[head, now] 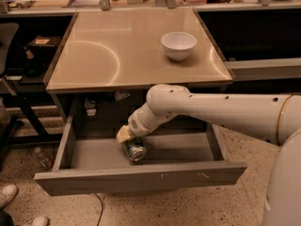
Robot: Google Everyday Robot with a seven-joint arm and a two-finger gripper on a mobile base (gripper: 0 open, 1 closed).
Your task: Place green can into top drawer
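"Gripper [127,138] position: report."

"1. My gripper is down inside the top drawer [141,177], left of the drawer's middle. 2. It is touching the green can [135,149] from above and behind."

"Grip state?"

"Cannot tell. My wrist and the can cover the contact area, so I report contact only, neither open nor closed."

"Green can: location and attitude."

"Inside the top drawer, on or just above its floor; which of the two I cannot tell. The can is tilted. One shiny silver end is turned toward the camera, and the dark-green side runs back toward my gripper."

"Arm routing."

"My arm [221,112] enters from the right, runs just below the front edge of the table [117,55], then bends downward into the drawer."

"Drawer condition."

"Pulled well out from under the table. The grey front panel faces the camera and carries small pale scuffs right of centre."

"Surroundings."

"A white bowl [178,45] stands upright on the tabletop, toward the back right, well apart from the can. On the speckled floor [155,211], at the lower left corner, the toes of two pale shoes [8,196] show."
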